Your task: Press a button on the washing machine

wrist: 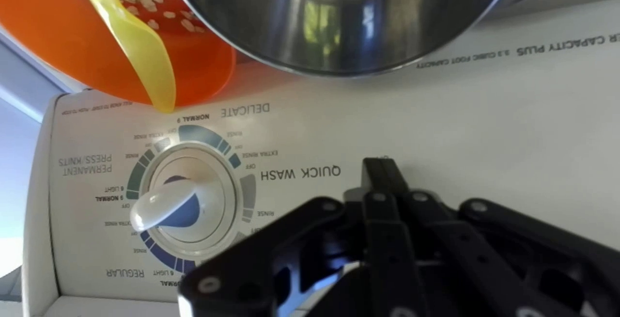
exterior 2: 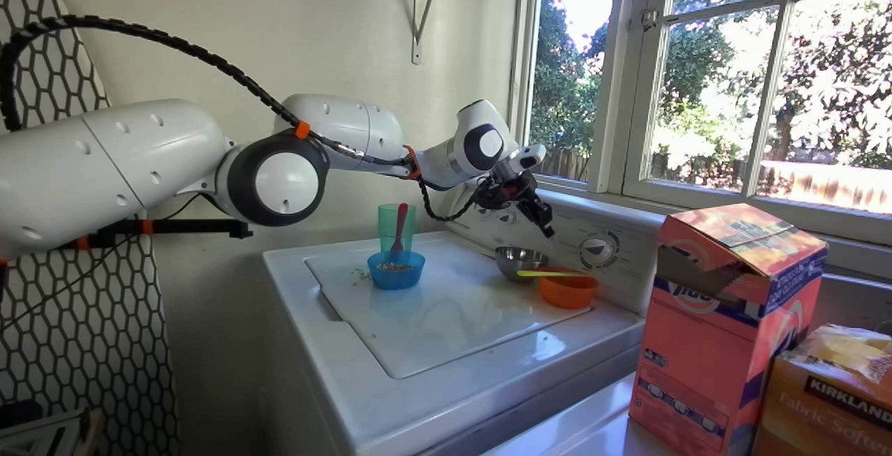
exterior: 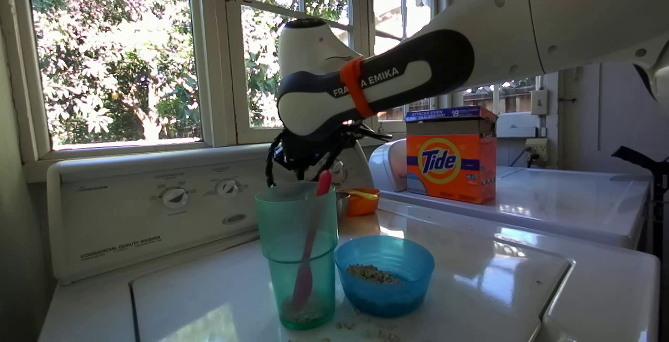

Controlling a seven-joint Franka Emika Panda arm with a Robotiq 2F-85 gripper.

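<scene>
The white washing machine shows in both exterior views, with its flat lid [exterior: 460, 289] [exterior 2: 453, 323] and long back panel [wrist: 508, 128]. The panel carries a large dial knob [exterior 2: 598, 250], close by in the wrist view [wrist: 184, 205], and smaller round knobs [exterior: 175, 198] [exterior: 228, 189]. My gripper [wrist: 385, 164] is shut, with nothing visible between its fingertips. It points at the panel beside the "QUICK WASH" print, to one side of the dial. I cannot tell if it touches the panel. In an exterior view the gripper [exterior 2: 547, 229] hangs before the panel, above the bowls.
A steel bowl [exterior 2: 519, 264] and an orange bowl [exterior 2: 568, 292] with a yellow utensil [wrist: 140, 50] stand against the panel, close to the gripper. A green cup [exterior: 298, 216] and blue bowl [exterior: 387, 279] stand on the lid. A Tide box [exterior: 452, 159] stands on the neighbouring machine.
</scene>
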